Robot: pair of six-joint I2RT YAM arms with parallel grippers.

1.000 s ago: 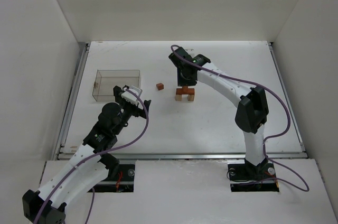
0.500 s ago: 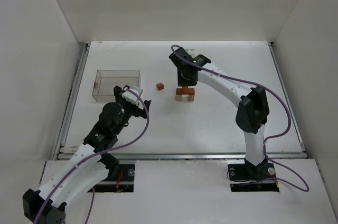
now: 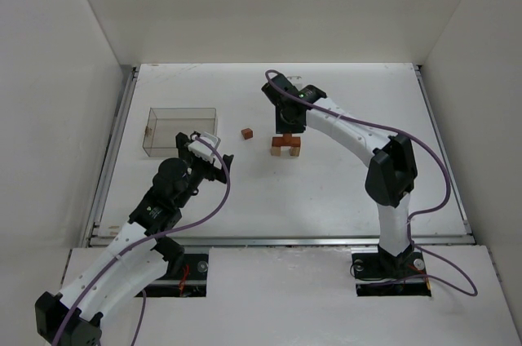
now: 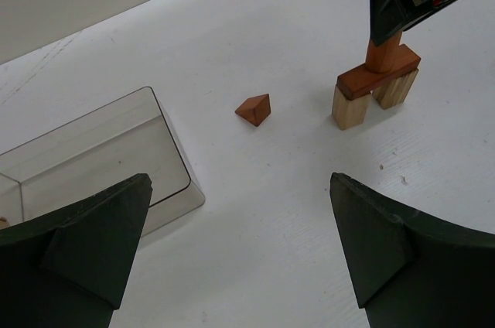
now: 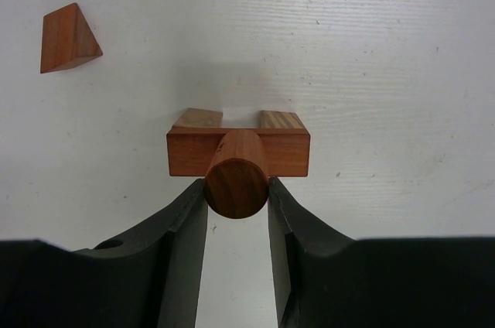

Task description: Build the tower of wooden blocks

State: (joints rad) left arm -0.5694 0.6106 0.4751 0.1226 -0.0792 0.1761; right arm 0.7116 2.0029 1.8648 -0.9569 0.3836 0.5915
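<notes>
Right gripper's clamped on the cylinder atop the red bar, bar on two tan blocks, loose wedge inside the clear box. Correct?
One error: the wedge lies on the table, outside the clear box and apart from it, as the left wrist view shows. The rest holds: right gripper on the cylinder, bar on two tan blocks.

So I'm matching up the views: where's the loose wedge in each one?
Top external: wedge near centre, left of the tower.
Left wrist: wedge near centre, left of the tower.
Right wrist: wedge at upper left, tower at centre.
Shared landmark: the tower, cylinder on top.
</notes>
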